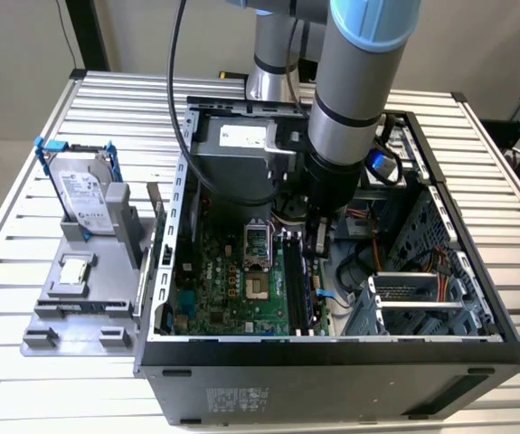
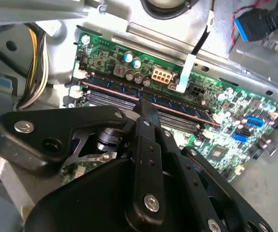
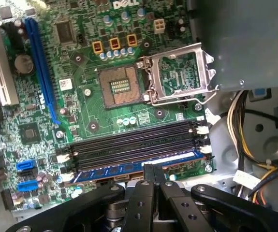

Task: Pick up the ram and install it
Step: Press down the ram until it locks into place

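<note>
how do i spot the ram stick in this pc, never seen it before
Look inside the open computer case at the green motherboard. Beside the open CPU socket runs a bank of long slots; the ram is the blue stick in the outermost one, its neighbours black and empty.

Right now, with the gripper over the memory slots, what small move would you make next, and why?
Probably a short, straight push down. The gripper, fingers shut, sits at the middle of the ram, which stands in the slot nearest it on the motherboard. I cannot tell whether the end latches have closed, so I'd keep it gentle.
</note>
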### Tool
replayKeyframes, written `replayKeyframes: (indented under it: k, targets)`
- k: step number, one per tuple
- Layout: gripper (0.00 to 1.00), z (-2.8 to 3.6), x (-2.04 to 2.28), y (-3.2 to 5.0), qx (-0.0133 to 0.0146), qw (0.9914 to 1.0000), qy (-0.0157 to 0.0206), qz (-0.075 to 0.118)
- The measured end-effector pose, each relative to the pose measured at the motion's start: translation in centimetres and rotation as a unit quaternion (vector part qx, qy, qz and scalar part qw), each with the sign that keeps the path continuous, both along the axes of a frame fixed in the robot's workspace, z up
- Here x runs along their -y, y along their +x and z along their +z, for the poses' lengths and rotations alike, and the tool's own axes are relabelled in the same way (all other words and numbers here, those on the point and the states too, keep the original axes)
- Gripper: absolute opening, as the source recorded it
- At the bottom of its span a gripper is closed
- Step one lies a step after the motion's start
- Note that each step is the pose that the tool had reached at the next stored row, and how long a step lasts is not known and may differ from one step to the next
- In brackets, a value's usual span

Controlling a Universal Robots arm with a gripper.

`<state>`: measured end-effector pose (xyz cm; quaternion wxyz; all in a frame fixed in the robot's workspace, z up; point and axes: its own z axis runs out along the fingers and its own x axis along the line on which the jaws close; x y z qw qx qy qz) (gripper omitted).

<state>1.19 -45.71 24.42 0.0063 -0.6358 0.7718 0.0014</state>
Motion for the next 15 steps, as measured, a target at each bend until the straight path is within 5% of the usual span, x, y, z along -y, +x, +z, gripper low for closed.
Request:
replayKeyframes:
  k: [4,8,12,15]
  targets:
    - [0.00,-0.02,0.00,0.00,0.0000,0.99946,0.0000,0.033]
    - [0.00,-0.07,0.00,0.00,0.0000,0.99804,-0.0001,0.063]
    - [0.00,-0.13,0.00,0.00,0.0000,0.99660,0.0000,0.082]
    - [0.00,-0.15,0.04,0.00,0.0000,0.99629,0.0001,0.086]
